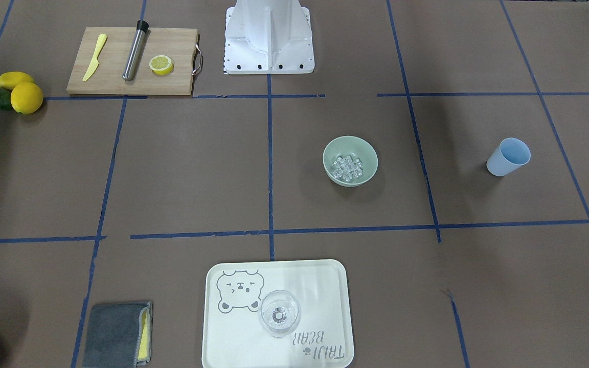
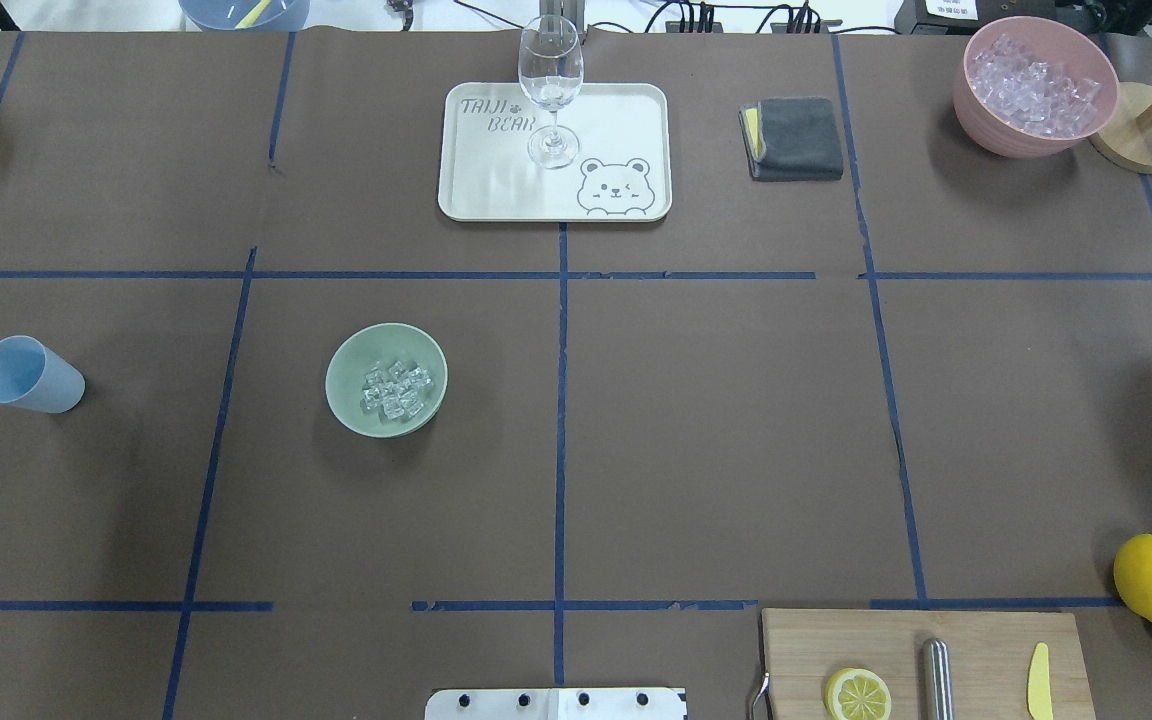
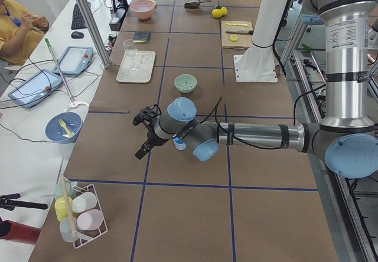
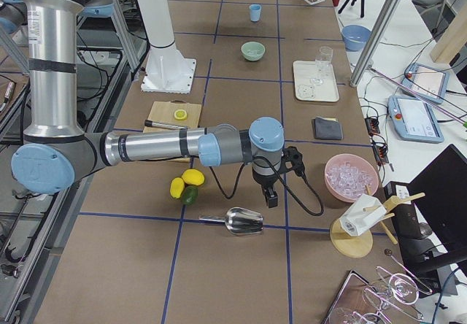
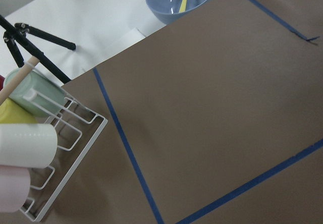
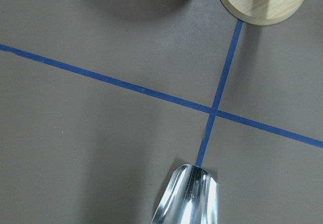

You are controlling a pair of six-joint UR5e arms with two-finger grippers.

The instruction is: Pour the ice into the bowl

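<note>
Ice [image 2: 396, 390] lies heaped in the bowl [image 2: 344, 372]; the pour looks done. The left gripper [image 3: 143, 137] hangs well off the bowl, nearer than the right gripper [image 4: 271, 196] (open or closed, I cannot tell).

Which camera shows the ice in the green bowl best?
The overhead exterior view: it looks down into the bowl, and the ice cubes show separately. The front-facing view is nearly as good; the side views show only a tiny bowl; the wrist views miss it.

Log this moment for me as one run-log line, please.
ice: in bowl | light blue cup: upright, apart from bowl | left end effector: away from bowl, state unclear | right end effector: near scoop, state unclear
</note>
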